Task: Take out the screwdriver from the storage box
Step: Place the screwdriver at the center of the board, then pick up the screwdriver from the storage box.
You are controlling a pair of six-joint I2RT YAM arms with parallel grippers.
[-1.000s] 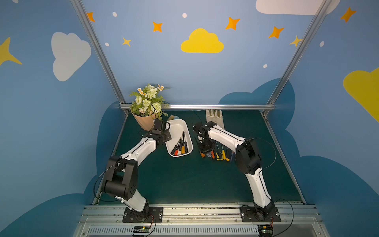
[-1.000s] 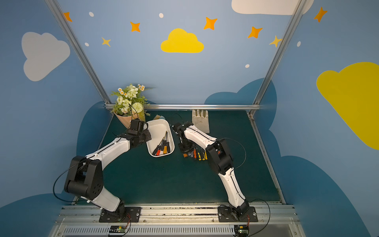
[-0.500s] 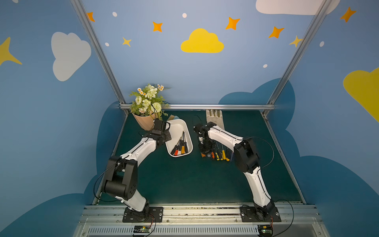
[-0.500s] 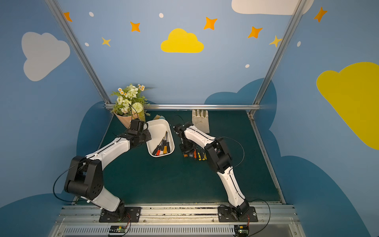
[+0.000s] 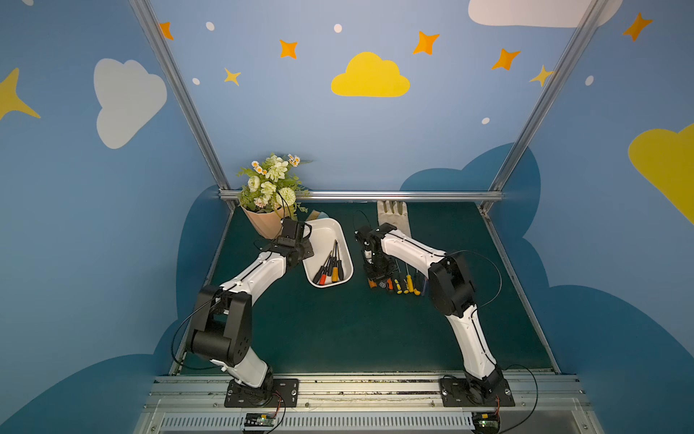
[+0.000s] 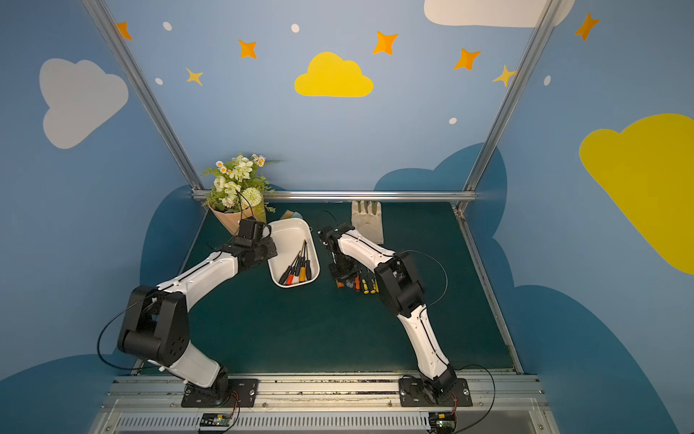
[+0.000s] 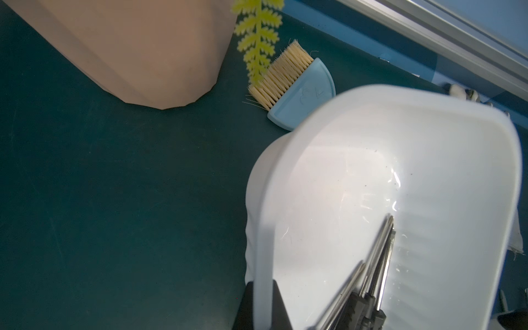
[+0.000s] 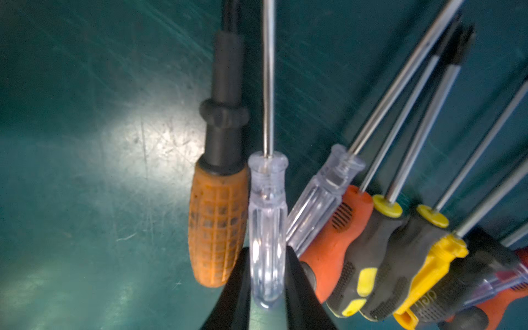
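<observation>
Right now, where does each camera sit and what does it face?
Top views: high in front, looking down at the mat; left arm and right arm show whole.
Left wrist: on the left arm, facing the storage box; left claw pinches its rim.
Right wrist: on the right arm, facing the screwdriver row; right claw opens around the clear screwdriver.
Shared: both top views and the left wrist show the storage box.

Both top views: a stereo pair set high above the arm bases (image 5: 261, 392), facing the back wall (image 5: 356, 142) and tilted down, taking in the whole desk (image 5: 338, 330) from afar. Left wrist view: close over the storage box (image 7: 414, 114). Right wrist view: very close above the screwdriver row (image 8: 371, 243). Both these subjects appear small in both top views.
</observation>
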